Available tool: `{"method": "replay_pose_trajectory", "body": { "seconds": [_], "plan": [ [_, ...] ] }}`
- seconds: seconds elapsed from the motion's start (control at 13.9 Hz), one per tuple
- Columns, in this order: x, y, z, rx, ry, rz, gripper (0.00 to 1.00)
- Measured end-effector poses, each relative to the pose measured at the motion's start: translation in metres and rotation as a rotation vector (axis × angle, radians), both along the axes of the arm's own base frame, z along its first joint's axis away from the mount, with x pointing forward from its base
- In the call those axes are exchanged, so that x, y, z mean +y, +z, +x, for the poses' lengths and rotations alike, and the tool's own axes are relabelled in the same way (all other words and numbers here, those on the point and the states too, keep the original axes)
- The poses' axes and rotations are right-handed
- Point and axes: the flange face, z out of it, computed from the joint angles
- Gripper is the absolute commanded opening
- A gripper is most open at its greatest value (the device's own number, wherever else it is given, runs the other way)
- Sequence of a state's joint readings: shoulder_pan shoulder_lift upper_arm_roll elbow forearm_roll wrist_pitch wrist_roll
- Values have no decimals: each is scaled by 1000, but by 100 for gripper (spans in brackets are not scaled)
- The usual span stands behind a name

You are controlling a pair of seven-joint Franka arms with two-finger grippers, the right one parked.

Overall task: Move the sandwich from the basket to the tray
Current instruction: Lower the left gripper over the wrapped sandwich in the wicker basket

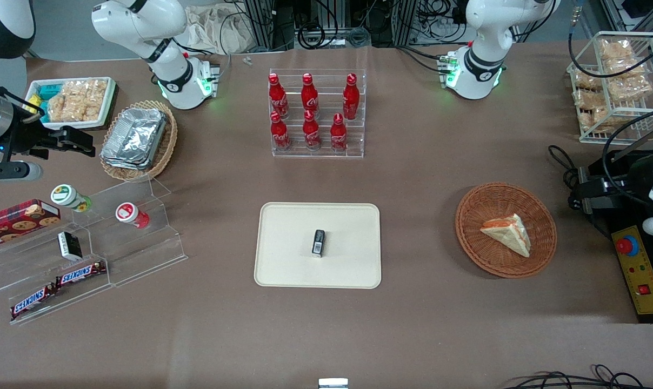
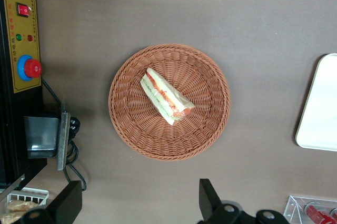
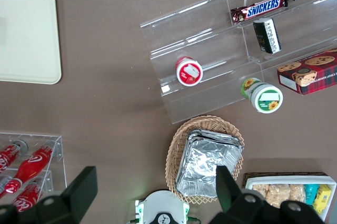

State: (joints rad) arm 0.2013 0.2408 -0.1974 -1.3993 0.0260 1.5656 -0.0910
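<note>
While the sandwich (image 1: 507, 233) lies in the basket (image 1: 467, 216), we log the items as follows.

Item 1, sandwich: a triangular wedge of pale bread, orange-pink and green filling showing along one long edge. It rests near the middle of the basket, standing on its edge with the filling line up, its wrapping glossy in the left wrist view (image 2: 166, 97). We judge it light, soft and easily crushed; the wrap looks slippery. Best hold, in our judgement: across the two broad bread faces near the thick middle of the wedge, with gentle closing, not at the thin corner and not across the filling edge.

Item 2, basket (image 2: 126, 129): round, shallow, reddish-brown wicker, toward the working arm's end of the surface. The low wall should not hinder a descent from above.

Item 3, tray (image 1: 283, 259): flat, cream, rounded corners, well apart from the basket, near the middle of the surface. A small dark packet (image 1: 318, 242) stands at its centre; bare room remains around it.

Item 4, hand (image 2: 138, 184): the left arm's, high above the surface, over the basket with the sandwich. Its fingers (image 2: 68, 203) stand wide apart with nothing between them.

Item 5, bottle rack (image 1: 315, 113): red bottles, farther from the front camera than the tray.
</note>
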Motion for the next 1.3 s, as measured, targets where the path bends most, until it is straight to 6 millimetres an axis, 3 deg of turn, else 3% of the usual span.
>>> {"method": "replay_pose_trajectory", "body": {
  "seconds": [0.36,0.58,0.87,1.01,1.3],
  "plan": [
    [1,-7,4,11,94,4,100],
    [3,-25,16,-12,362,15,100],
    [-1,-99,24,-69,619,8,100],
    [-4,-136,18,-64,713,11,100],
    [-7,-189,1,-61,787,13,100]
  ]
}}
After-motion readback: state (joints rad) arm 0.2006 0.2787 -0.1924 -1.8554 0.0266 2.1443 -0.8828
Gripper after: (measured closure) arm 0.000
